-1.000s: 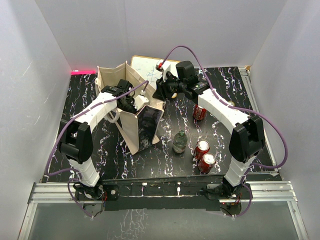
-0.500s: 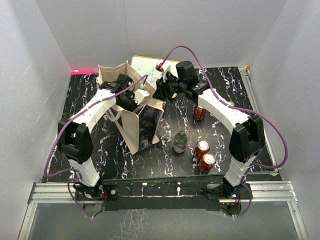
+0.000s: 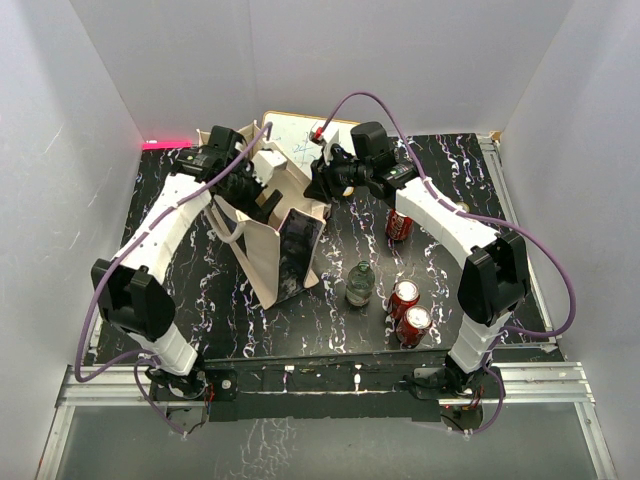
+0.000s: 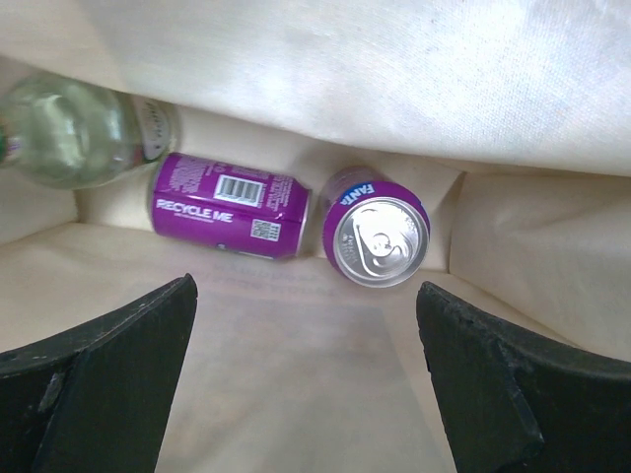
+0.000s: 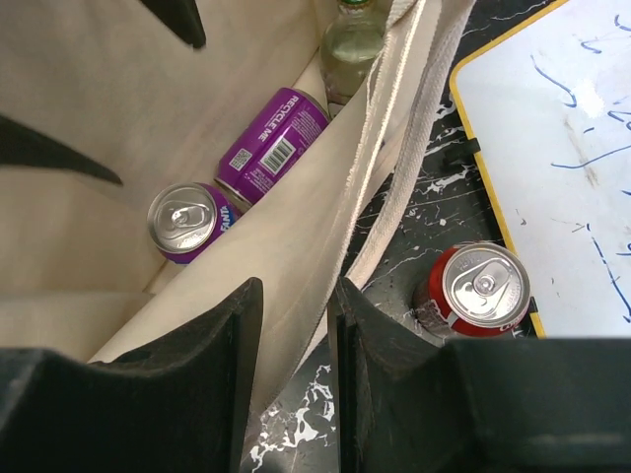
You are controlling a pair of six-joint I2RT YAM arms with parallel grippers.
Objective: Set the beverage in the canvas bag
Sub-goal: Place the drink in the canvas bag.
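Noted "RECYCLE ME" in white beside a barcode on sideways purple can inside canvas bag, "FANTA" near rim of neighbouring purple can showing its silver top, and blue scrawl on white board, illegible.

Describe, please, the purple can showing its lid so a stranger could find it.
Look into the beige canvas bag on the table. Of three drinks at its bottom, it is the purple can with its silver top facing you, unlike the sideways purple can and clear bottle.
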